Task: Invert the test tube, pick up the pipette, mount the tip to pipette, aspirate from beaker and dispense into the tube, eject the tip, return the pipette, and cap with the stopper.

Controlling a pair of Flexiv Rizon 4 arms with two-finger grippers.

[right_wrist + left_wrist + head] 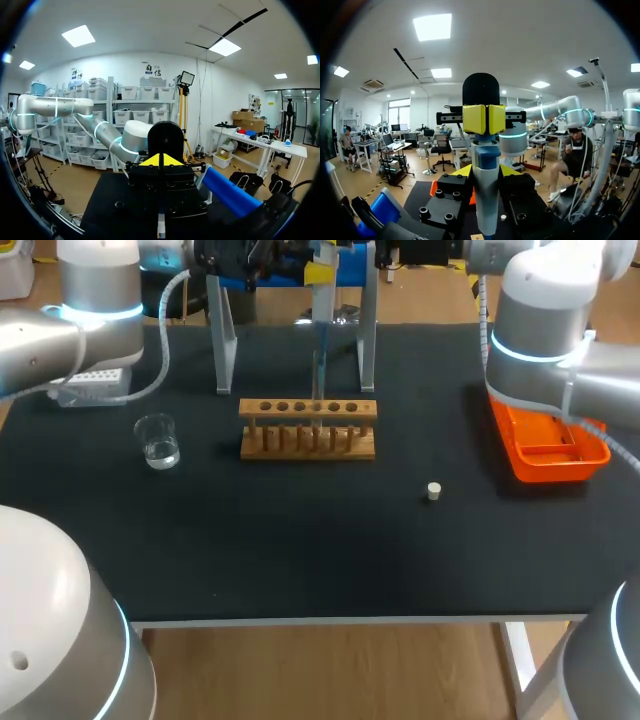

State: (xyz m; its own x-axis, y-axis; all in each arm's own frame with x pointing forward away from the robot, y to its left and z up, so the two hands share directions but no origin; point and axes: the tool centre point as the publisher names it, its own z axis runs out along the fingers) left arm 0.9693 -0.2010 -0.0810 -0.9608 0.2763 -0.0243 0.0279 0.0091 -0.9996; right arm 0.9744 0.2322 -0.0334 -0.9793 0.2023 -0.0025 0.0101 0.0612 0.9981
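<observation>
My left gripper (pixel 484 119) is shut on the pipette (pixel 486 175), its yellow pads clamping the white body below the blue top. From above, the left gripper (pixel 320 270) is at the back middle and holds the pipette (pixel 320 350) upright. The pipette's thin lower end points down at a middle hole of the wooden tube rack (pixel 308 428). The clear test tube stands in the middle of the rack. The glass beaker (pixel 158 441) with a little clear liquid stands left of the rack. The small white stopper (pixel 434 491) lies to the rack's front right. My right gripper (pixel 160 161) is shut and empty.
A metal pipette stand (pixel 225 340) rises behind the rack. A white tip box (pixel 92 380) sits at the back left under my left arm. An orange tray (pixel 550 448) lies at the right, partly under my right arm (pixel 545 330).
</observation>
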